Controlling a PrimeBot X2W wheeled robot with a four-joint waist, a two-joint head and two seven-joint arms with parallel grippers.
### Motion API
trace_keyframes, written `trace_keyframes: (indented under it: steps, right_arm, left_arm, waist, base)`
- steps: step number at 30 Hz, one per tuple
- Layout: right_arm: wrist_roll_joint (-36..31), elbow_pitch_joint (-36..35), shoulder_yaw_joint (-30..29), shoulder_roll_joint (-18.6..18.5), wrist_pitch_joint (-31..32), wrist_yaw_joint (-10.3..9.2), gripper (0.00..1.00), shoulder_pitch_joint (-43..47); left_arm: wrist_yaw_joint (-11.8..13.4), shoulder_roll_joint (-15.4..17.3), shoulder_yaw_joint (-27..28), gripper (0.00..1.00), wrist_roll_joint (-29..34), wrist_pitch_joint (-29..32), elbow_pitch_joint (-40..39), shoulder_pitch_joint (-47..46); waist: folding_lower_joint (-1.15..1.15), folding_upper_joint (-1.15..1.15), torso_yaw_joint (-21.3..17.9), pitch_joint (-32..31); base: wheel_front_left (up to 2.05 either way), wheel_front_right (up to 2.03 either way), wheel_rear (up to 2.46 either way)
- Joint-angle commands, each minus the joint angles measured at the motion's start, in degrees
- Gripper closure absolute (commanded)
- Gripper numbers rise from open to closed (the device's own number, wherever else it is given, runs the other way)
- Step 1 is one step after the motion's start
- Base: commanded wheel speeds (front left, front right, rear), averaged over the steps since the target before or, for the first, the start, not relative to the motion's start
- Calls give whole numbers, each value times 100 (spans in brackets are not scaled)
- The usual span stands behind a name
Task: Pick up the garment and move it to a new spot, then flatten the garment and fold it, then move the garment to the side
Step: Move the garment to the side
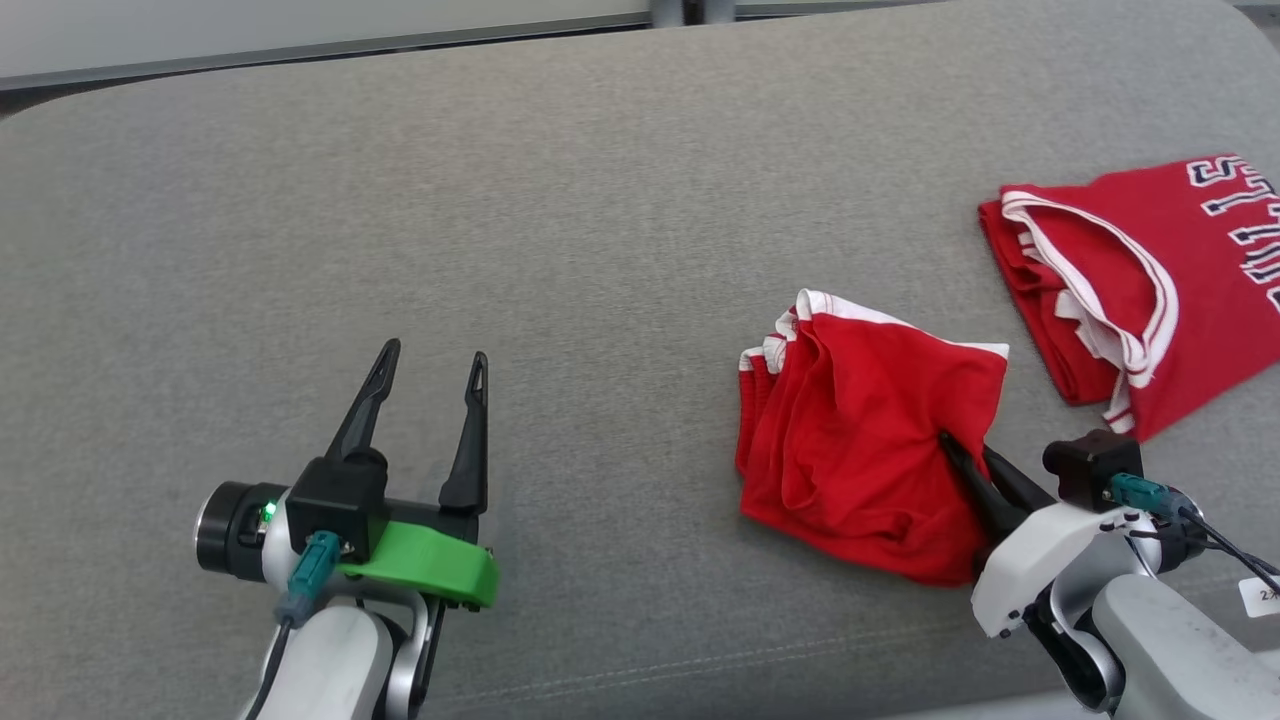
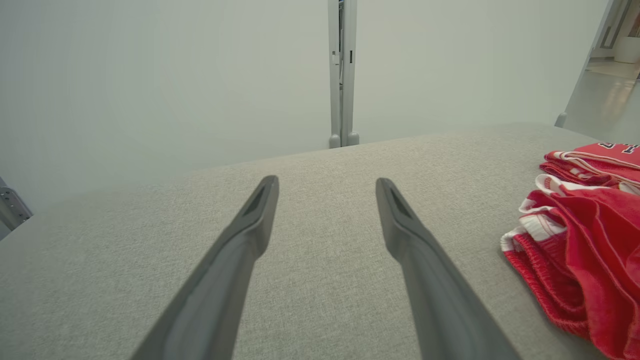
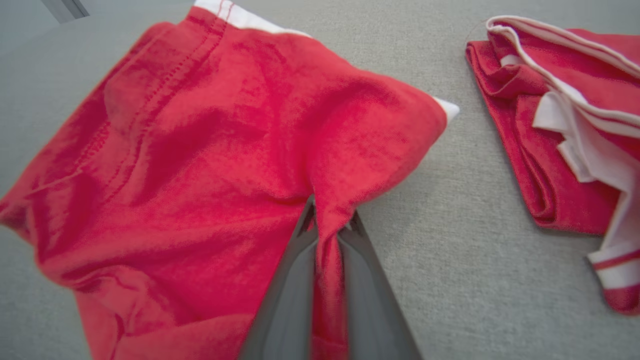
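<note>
The garment [image 1: 860, 440] is a rumpled pair of red shorts with white trim, lying right of centre on the grey cushion. My right gripper [image 1: 950, 443] is shut on a pinch of its right edge; in the right wrist view a fold of the garment [image 3: 200, 165] runs down between the two fingers of the right gripper [image 3: 327, 225]. At the lower left my left gripper [image 1: 432, 355] hovers open over bare fabric, well away from the cloth. Its fingers [image 2: 250, 225] stand wide apart in the left wrist view, with the garment [image 2: 590, 250] at the right edge.
A folded red jersey [image 1: 1140, 280] with white trim and dark lettering lies at the far right, close behind the shorts. The grey cushion [image 1: 560, 230] stretches wide to the left and back; its front seam runs near my arms. A pale wall [image 2: 175, 75] stands behind.
</note>
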Motion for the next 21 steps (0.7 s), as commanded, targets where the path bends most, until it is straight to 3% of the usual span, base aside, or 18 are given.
trace_keyframes:
  steps: [1,9,17,21]
  right_arm:
    - [-72,-74,-66,-21,0,-4,100,97]
    - [-208,-522,-321,-251,159,-4,100,-163]
    - [-345,-879,-28,-1263,674,-5,100,-1291]
    - [-89,-871,171,-1744,900,-5,100,-1894]
  left_arm:
    - [7,66,-2,0,35,29,-36,-115]
    - [-25,100,-85,0,91,142,-166,-324]
    - [-183,-45,-274,0,157,152,-210,-783]
    - [-236,-112,-325,0,168,99,-159,-936]
  waist:
    - [0,0,-984,244]
    - [0,0,-1363,461]
    - [0,0,-909,910]
    - [0,0,-697,1124]
  base:
    - [0,0,0]
    - [0,0,0]
    - [0,0,0]
    - [0,0,0]
